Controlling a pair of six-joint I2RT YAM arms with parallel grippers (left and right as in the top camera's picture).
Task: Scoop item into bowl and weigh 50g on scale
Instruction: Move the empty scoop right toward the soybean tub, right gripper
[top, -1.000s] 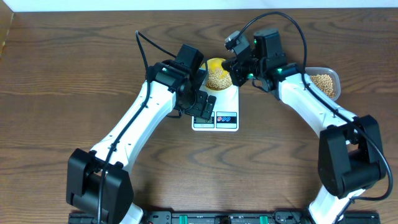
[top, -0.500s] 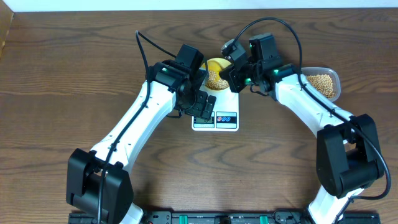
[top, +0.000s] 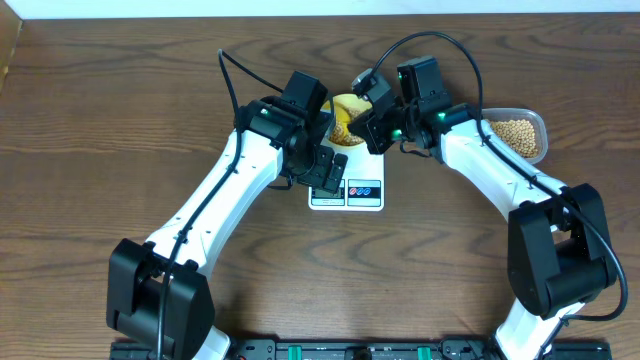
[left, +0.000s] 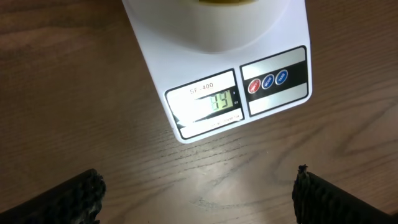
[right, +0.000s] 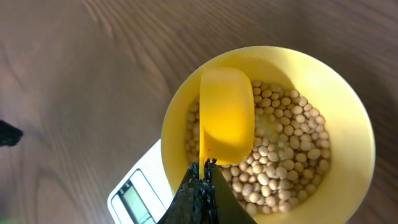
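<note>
The right gripper (right: 200, 186) is clamped on the handle of the yellow scoop (right: 225, 118) at bottom centre, and the scoop's cup lies over the beans (right: 280, 155) in the bowl's (right: 359, 155) left half. The bowl sits on the scale (left: 211, 37). The left gripper (left: 199, 199) gapes empty, its fingers (left: 62, 199) in the lower corners below the scale's display. One bowl, one scale, one scoop, one clear tub (top: 543, 125) at upper right — beans beyond counting.
</note>
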